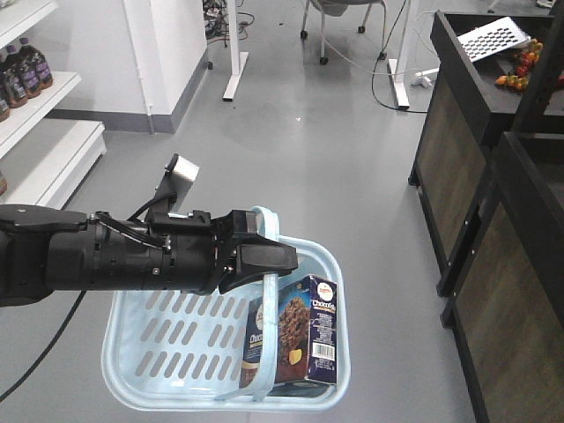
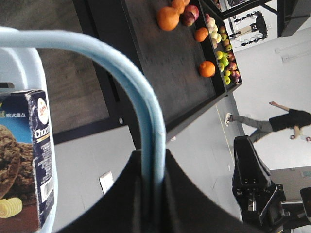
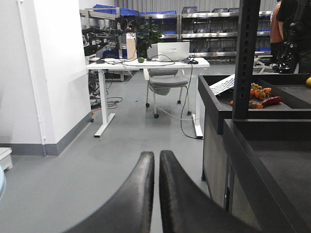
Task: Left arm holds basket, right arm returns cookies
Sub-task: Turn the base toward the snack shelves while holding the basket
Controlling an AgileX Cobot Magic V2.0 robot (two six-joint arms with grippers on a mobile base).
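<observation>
The left arm (image 1: pixel 88 256) ends in the left gripper (image 1: pixel 263 258). Its 2 jaws are squeezed tight on the light blue handle (image 2: pixel 121 63) of the basket (image 1: pixel 123 352). The handle runs right between them. Just under the jaws, the cookies (image 1: pixel 304 330) stand up inside the basket, close to its wall. The handle crosses in front of the box. The rest of the basket spreads out below the jaws. Farther out past the jaws is a dark stand (image 2: pixel 165 58) with oranges (image 2: pixel 168 17) on it. The right gripper (image 3: pixel 156 167) has its 2 jaws pressed together with nothing between them. Near these jaws, off to the right, is a black counter (image 3: pixel 262 145). Far ahead of them are a white desk (image 3: pixel 146 63) and a gray chair (image 3: pixel 165 83).
</observation>
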